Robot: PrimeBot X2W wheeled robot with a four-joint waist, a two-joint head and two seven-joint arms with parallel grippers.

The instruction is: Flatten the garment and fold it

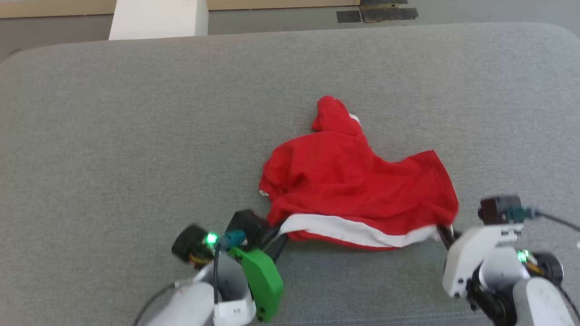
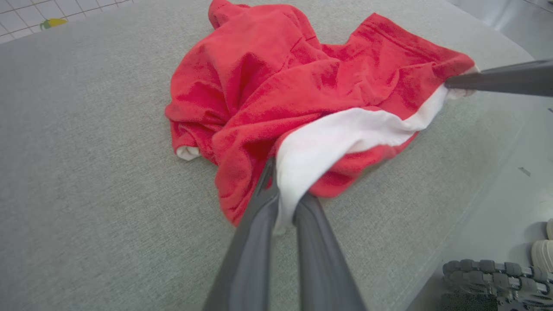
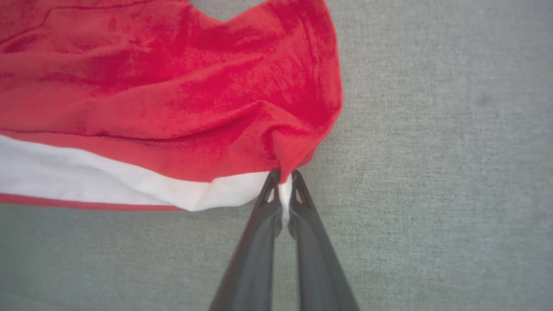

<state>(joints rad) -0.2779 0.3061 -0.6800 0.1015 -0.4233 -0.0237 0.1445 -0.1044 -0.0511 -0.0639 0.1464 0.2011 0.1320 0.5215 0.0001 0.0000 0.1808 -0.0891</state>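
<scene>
Item: shorts [image 1: 349, 181], crumpled. I am clamping the near white band [image 1: 353, 230] at both ends, left gripper [image 2: 285, 192] and right gripper [image 3: 283, 183], for stretching flat.

Grey fabric-covered table [image 1: 136, 113], corners rounded; beyond far edge, white block [image 1: 158, 18], dark floor patches [image 1: 385, 12]; elsewhere, white floor tiles [image 2: 26, 11].

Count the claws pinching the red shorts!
2. The left gripper pinches the white band of the crumpled red fabric garment at its near left end; the right gripper pinches its near right corner.
</scene>
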